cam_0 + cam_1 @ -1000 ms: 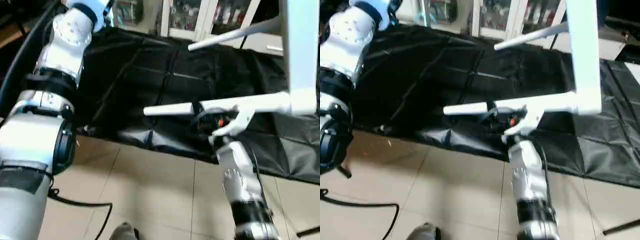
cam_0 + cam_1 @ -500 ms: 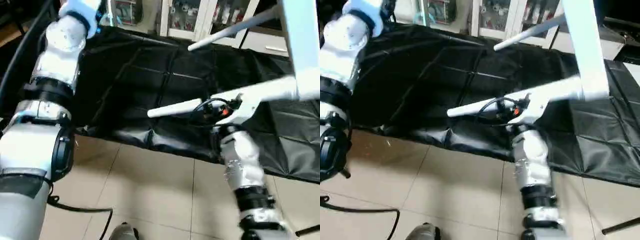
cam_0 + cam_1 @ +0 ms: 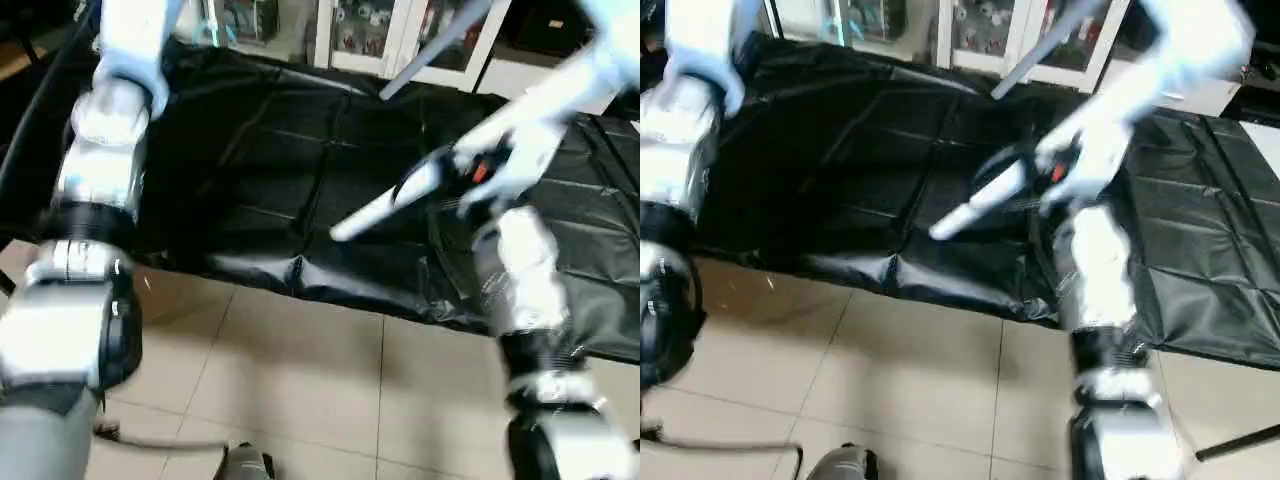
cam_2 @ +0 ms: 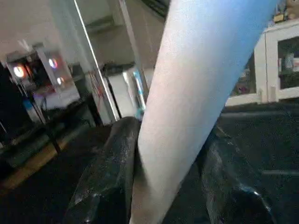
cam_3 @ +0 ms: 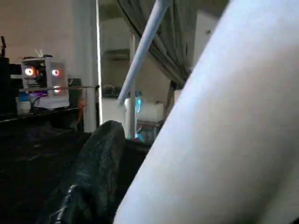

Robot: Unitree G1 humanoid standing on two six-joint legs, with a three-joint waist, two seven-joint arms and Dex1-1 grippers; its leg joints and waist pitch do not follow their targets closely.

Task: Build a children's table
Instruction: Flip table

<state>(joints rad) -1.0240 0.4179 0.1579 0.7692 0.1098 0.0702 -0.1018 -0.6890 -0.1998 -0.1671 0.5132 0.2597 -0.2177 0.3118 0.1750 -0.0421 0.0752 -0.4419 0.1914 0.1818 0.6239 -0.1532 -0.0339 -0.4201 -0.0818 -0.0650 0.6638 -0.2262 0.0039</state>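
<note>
White plastic fills both wrist views: each arm's jaws are clamped on a table leg. The right gripper [image 3: 470, 175] grips a leg [image 3: 385, 203] that slants down over the black sheet [image 3: 260, 170]; the left gripper [image 4: 163, 186] closes on another leg [image 4: 196, 93]. A third leg [image 3: 432, 45] pokes out above the sheet, apparently already screwed in. The tabletop [image 3: 1195, 40] is a blur at the top right corner, lifted off the sheet, so the build looks largely done, though the fourth leg cannot be confirmed.
</note>
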